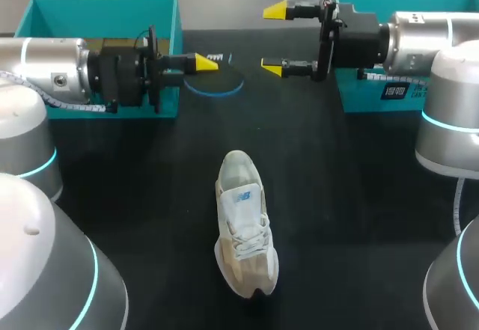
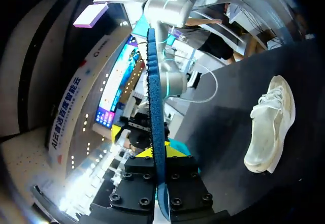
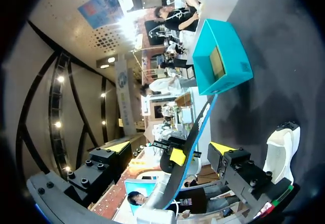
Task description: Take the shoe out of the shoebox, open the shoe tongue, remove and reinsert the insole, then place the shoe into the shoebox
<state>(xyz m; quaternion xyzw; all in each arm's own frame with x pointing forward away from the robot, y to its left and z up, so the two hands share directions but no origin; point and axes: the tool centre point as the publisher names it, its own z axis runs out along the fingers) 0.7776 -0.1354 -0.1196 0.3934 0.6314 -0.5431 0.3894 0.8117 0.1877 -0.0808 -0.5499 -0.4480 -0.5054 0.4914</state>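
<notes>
The white shoe (image 1: 243, 225) lies on the black table, toe toward the near side, laces up; it also shows beside the fingers as shoe (image 2: 269, 127) and shoe (image 3: 282, 153). My left gripper (image 1: 200, 62) is shut on the dark, blue-edged insole (image 1: 217, 84), held in the air in front of the left teal shoebox (image 1: 105, 16). In its own view the insole (image 2: 155, 102) stands edge-on between the left gripper (image 2: 160, 153) fingers. My right gripper (image 1: 275, 38) is open, its fingers apart just short of the insole (image 3: 198, 127), not touching it.
A second teal box part (image 1: 359, 94) sits at the far right under my right arm. The left shoebox (image 3: 221, 61) stands open with a brown inside. The black tabletop (image 1: 352, 218) stretches around the shoe.
</notes>
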